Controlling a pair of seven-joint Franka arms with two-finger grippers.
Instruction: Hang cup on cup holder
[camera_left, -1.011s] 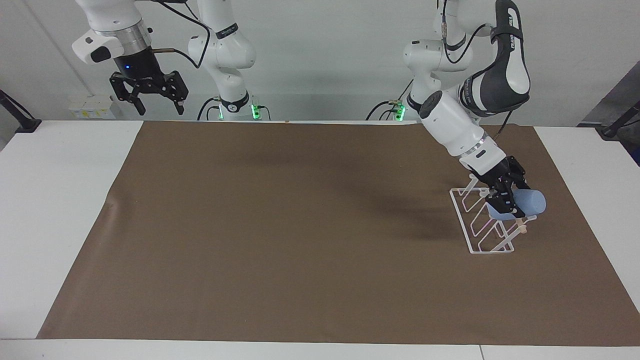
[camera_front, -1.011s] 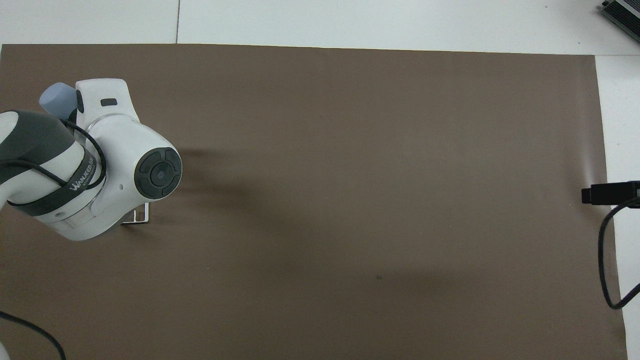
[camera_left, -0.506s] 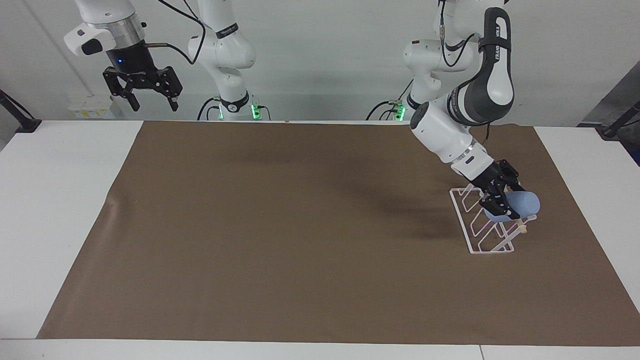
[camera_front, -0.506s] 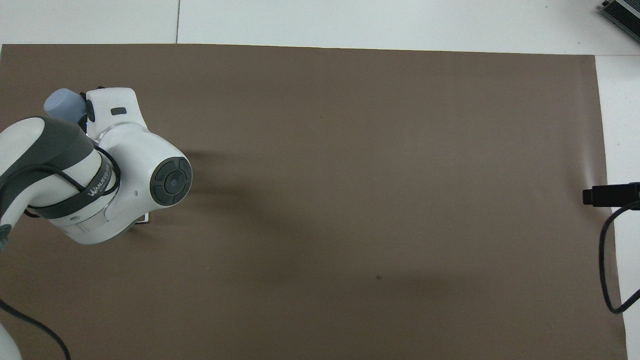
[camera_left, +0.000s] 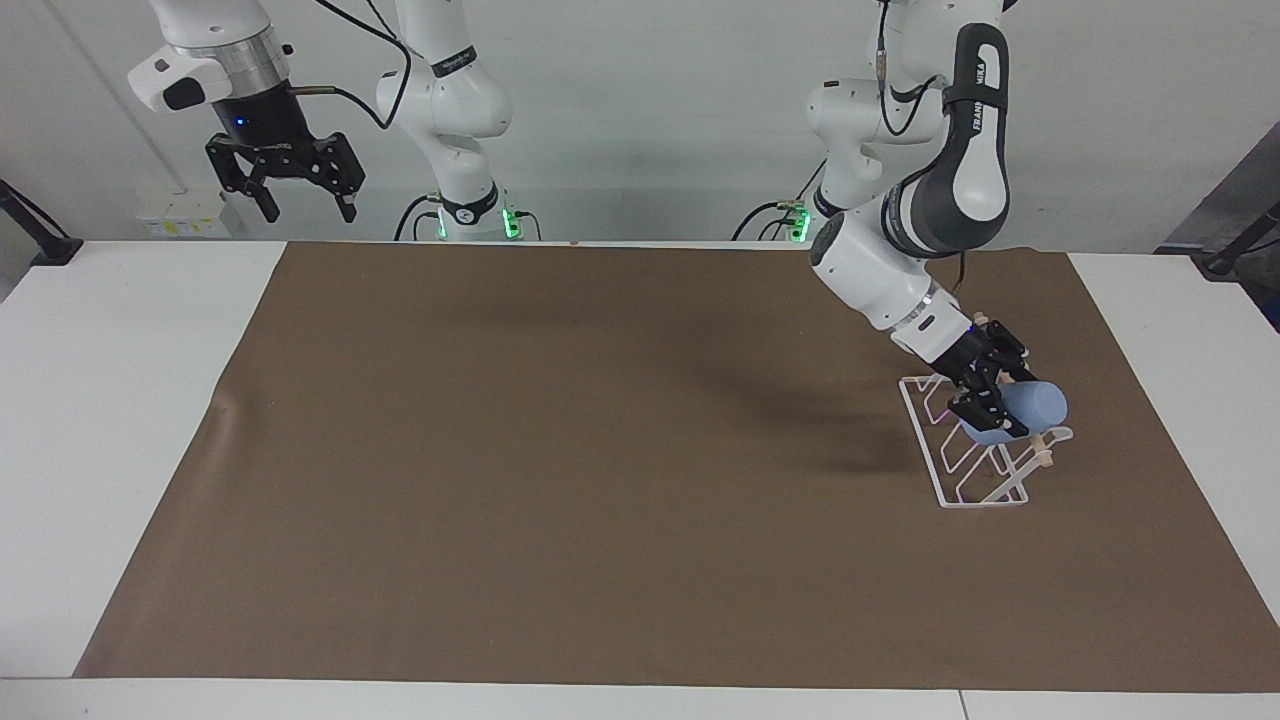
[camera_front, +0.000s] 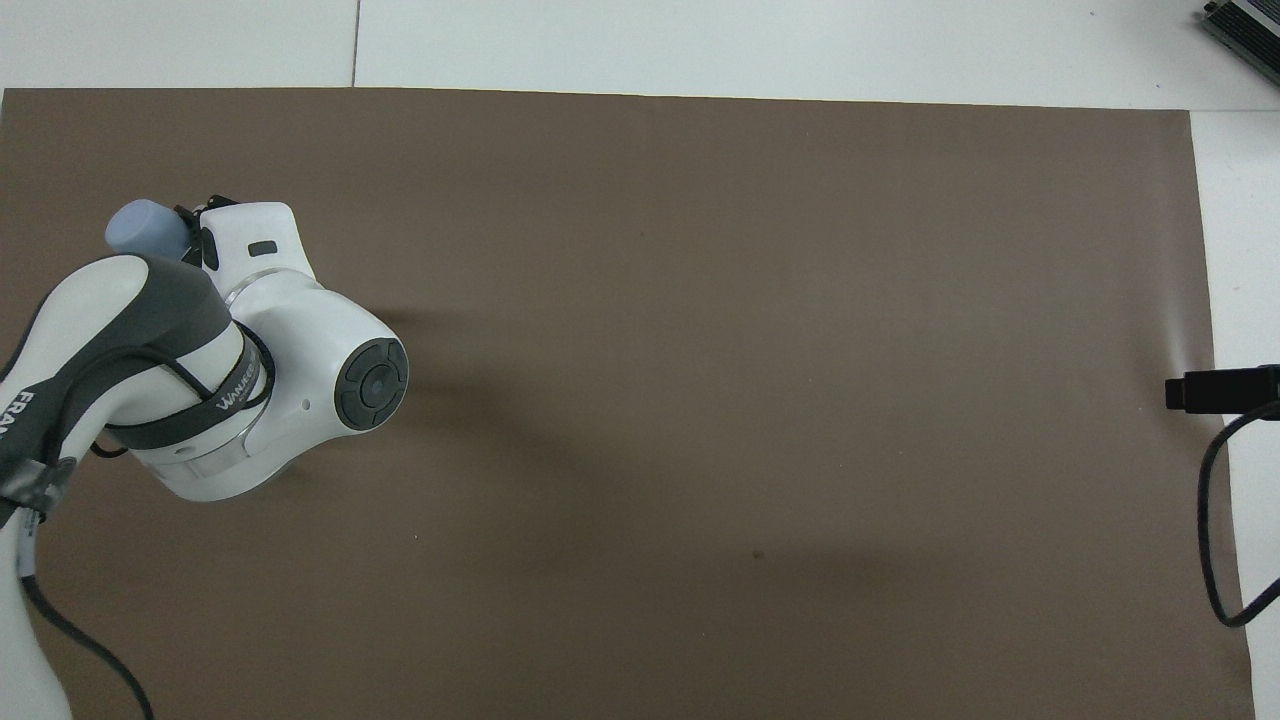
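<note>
Facing view: light-blue cup (camera_left: 1030, 408) on its side over the white wire cup holder (camera_left: 975, 455), toward the left arm's end of the brown mat (camera_left: 600, 450), clamped in left gripper (camera_left: 990, 395); long axis roughly level, narrow closed base pointing off the rack's dowel edge. Right gripper (camera_left: 298, 190) waiting high, fingers spread, holding nothing.

Overhead view: cup (camera_front: 145, 226) base peeking past the left arm; rack hidden.

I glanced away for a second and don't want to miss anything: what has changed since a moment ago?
The left hand, shut on the blue cup, has carried it a little lower and toward the robots over the white cup holder, the arm folding back. The right hand rose slightly at first and now waits, open, above the table's edge. The cup holder and the brown mat have not moved.
</note>
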